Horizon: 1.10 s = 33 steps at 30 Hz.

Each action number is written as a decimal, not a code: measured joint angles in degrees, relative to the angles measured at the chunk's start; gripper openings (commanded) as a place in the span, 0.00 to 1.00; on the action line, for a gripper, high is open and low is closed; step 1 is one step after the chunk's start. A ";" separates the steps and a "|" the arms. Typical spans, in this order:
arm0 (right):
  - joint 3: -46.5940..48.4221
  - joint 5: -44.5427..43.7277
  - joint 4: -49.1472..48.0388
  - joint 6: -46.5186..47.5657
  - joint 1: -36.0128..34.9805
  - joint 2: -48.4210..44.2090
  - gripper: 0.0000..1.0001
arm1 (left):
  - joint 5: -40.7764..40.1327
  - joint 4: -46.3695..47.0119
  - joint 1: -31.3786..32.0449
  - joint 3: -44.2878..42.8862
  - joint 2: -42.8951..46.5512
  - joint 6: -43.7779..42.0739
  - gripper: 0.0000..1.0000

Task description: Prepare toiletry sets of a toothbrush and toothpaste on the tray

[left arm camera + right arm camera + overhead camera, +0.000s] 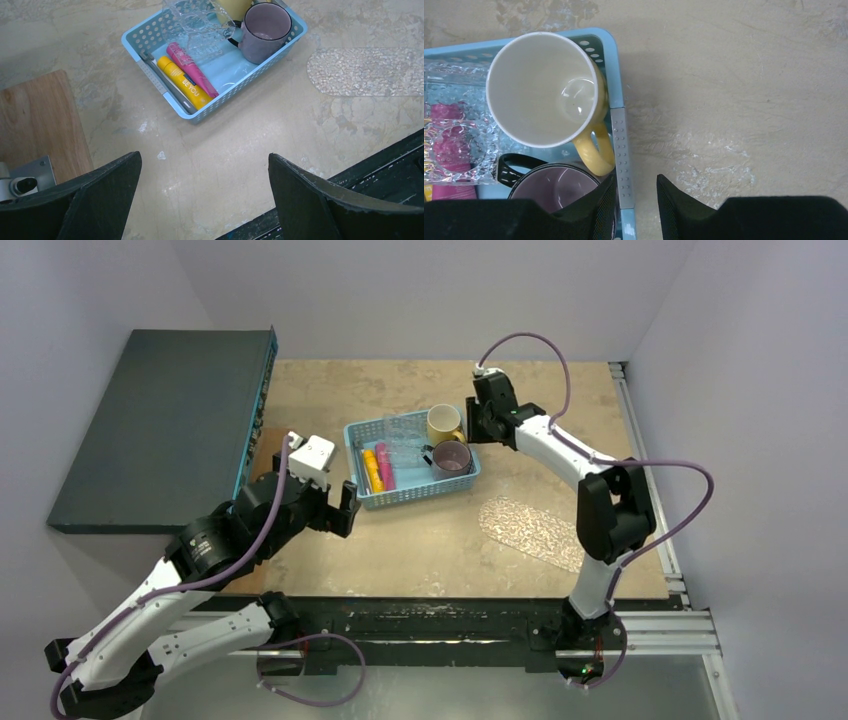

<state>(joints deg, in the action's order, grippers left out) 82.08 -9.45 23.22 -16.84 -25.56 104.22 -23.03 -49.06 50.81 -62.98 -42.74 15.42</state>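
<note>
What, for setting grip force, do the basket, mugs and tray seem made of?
The basket: light-blue moulded plastic, semi-matte, walls pierced with rows of holes. The yellow mug: likely glazed ceramic; its white inside shows a glossy highlight. The purple mug: probably ceramic too, black handle. The tray: clear plastic or glass, cannot tell which; crinkled, glittery surface, the table shows through.

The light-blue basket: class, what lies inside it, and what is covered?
Inside the basket: a yellow mug, a purple mug, a pink tube, a yellow-orange tube and a grey stick, perhaps a toothbrush. A clear crinkled piece overlies the pink tube's far end; anything beneath is hidden.
</note>
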 measured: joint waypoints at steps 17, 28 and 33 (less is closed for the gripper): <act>1.29 2.21 0.20 1.36 0.24 3.74 0.38 | 0.00 -0.02 0.00 0.00 -0.57 0.00 0.97; 3.04 4.37 1.09 1.90 0.48 7.06 0.18 | 0.00 -0.17 0.00 0.00 -0.92 -0.02 0.97; 3.08 4.39 1.18 2.25 0.33 7.06 0.00 | -0.04 -0.42 0.00 0.00 -0.92 -0.02 0.97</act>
<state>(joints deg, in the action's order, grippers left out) 85.17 -5.06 24.40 -14.59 -25.23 111.28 -23.07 -49.47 50.81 -62.98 -43.66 15.40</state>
